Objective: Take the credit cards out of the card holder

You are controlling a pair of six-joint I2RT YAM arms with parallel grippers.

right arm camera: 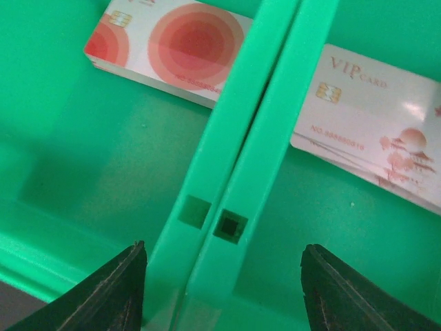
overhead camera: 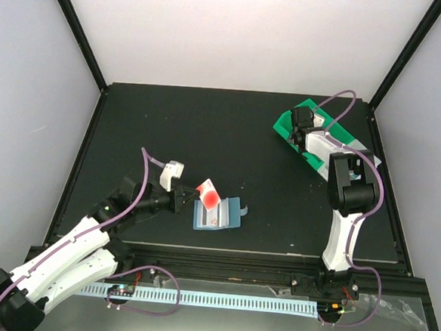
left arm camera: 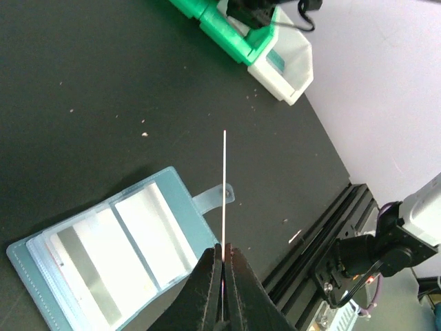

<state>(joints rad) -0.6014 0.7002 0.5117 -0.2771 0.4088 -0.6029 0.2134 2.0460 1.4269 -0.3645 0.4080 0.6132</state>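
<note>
1. The step in hand appears to be lifting one card free. The left fingers (left arm camera: 222, 279) are pinched tight on the left edge of a whitish-pink plastic card with a red mark (overhead camera: 209, 193). It is held tilted just above the upper left corner of the light blue two-panel folding plastic card holder (overhead camera: 218, 215) and seems clear of its pockets.
2. The holder lies open and flat on the black desk (overhead camera: 208, 127), low and centre in the top view. Its pockets show pale inserts, and I cannot tell whether these are further cards.
3. The next move probably calls for carrying the card off to a drop place without loosening the pinch, since it is gripped only by a thin edge.
4. The right fingers (overhead camera: 303, 126) are spread wide and hold nothing. They hang over the green plastic compartment bin (overhead camera: 284, 128) at the upper right and straddle its green divider (right arm camera: 255, 124).
5. Stacks of whitish-pink cards (right arm camera: 172, 41) lie on both sides of that divider.
6. The right arm stands over the bin, so it could block a drop there.
</note>
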